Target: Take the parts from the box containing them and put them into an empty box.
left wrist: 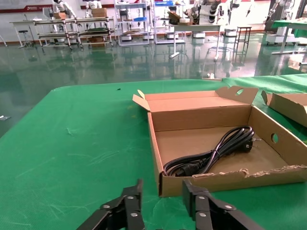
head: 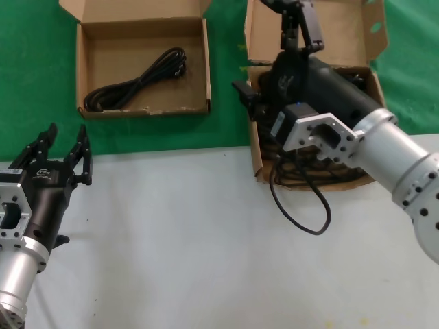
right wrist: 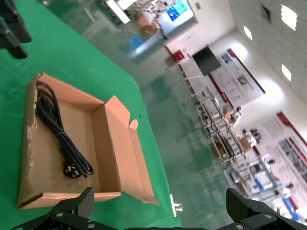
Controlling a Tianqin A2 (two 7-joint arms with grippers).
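Right pincer [head: 299, 27] spread above source box [head: 376, 86]; no legible labels

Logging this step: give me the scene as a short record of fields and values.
left box: smaller carton, holding one coiled cord
right box: larger carton, mostly hidden behind the right arm
left gripper: open, near the front edge of the green mat, short of the smaller carton
right gripper: raised above the larger carton, open, holding nothing
surface: green mat under both cartons
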